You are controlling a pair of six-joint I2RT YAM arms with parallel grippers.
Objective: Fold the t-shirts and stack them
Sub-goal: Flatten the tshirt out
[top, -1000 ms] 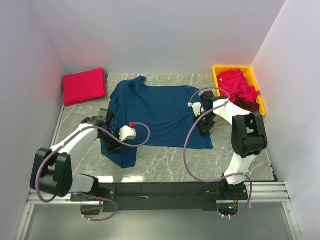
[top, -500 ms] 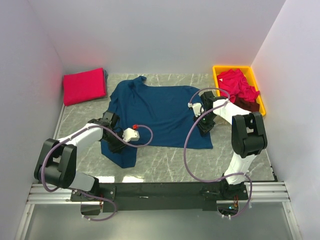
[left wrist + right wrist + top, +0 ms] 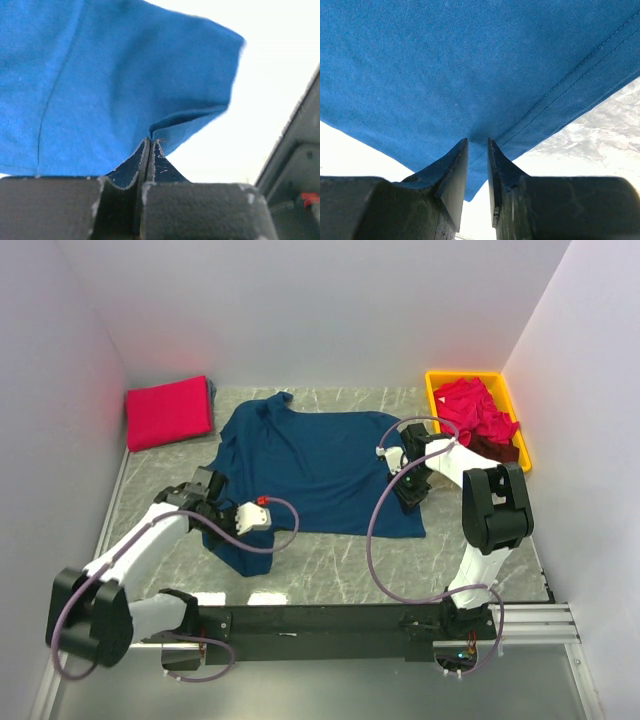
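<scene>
Navy t-shirt [image 3: 320, 465] pinched (sleeve seemingly).
</scene>
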